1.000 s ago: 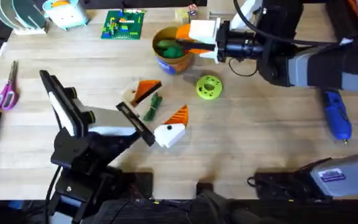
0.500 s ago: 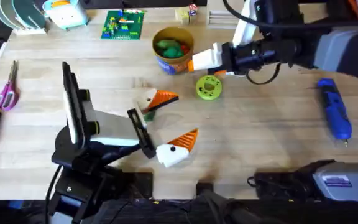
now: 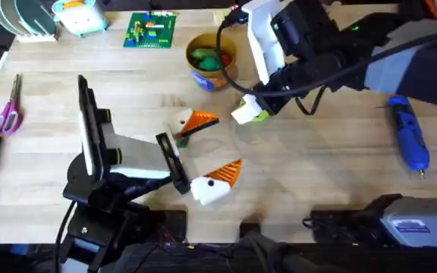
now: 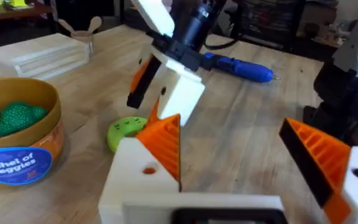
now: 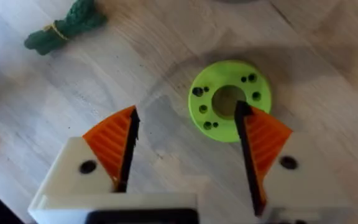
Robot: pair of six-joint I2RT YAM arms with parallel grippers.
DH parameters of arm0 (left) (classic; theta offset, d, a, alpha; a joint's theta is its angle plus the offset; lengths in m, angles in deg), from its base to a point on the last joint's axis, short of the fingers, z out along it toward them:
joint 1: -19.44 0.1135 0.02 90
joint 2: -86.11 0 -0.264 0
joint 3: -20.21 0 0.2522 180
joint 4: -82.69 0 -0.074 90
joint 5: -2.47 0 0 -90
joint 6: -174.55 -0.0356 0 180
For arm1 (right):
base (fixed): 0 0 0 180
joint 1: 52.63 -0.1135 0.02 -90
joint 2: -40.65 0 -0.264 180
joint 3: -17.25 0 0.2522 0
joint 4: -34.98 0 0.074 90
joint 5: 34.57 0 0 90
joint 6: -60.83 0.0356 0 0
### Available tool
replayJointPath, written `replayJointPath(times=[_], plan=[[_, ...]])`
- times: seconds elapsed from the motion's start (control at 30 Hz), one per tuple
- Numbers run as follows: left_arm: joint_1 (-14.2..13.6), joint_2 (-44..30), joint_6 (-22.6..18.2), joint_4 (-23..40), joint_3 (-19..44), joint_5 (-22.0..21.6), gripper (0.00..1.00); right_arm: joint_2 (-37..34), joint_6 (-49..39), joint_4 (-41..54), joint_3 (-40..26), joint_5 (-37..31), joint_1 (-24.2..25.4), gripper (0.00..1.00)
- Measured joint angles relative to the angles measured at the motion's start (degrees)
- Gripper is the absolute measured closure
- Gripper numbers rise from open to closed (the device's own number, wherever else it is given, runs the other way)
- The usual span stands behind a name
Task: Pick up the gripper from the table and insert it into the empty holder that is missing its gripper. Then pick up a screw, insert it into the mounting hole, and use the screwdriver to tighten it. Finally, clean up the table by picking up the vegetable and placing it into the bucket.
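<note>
Two pairs of white fingers with orange ribbed pads are what we see at work over the large light wooden worktop (image 3: 317, 182).

Our right gripper (image 5: 188, 158) hangs above the lime-green round disc with holes (image 5: 230, 99), fingers spread wide and holding nothing; one orange pad (image 5: 261, 138) overlaps the disc's edge in the wrist view, though we cannot tell whether it touches. From overhead, that gripper (image 3: 247, 112) sits just beside the small round tan-yellow bucket with a blue band (image 3: 212, 67), which holds green toy pieces.

Our left gripper (image 3: 203, 155) rests low over the middle of the worktop, fingers wide apart and empty. One white finger with its orange tip (image 3: 194, 121) lies over the small dark green leafy toy vegetable (image 3: 182, 133), which is on the worktop and mostly hidden from above. The right wrist view shows that vegetable (image 5: 67, 28) lying flat, well apart from the disc.

The stubby screwdriver with a thick bright blue handle (image 3: 410, 138) lies on the worktop's right side, away from both grippers.
</note>
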State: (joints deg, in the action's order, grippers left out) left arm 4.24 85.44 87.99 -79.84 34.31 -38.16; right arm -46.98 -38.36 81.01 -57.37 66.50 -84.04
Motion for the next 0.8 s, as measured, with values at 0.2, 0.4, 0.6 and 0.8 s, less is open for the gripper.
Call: replayJointPath(times=[0.2,0.4,0.6,0.8], plan=[[0.0,-0.02,0.0,0.02,-0.01,0.18,0.007,-2.07,-4.93,-1.43,0.0,-3.54,-3.23,0.41],[0.0,0.0,0.0,0.02,0.0,0.18,0.009,-5.74,-7.05,-2.4,0.0,-5.71,-4.52,0.521],[0.0,0.0,0.0,0.02,0.0,0.18,0.008,-6.15,-7.61,-4.32,0.0,-6.2,-4.57,0.532],[0.0,0.0,0.0,0.02,0.0,0.18,0.008,-7.73,-7.8,-5.44,0.0,-6.43,-4.57,0.61]])
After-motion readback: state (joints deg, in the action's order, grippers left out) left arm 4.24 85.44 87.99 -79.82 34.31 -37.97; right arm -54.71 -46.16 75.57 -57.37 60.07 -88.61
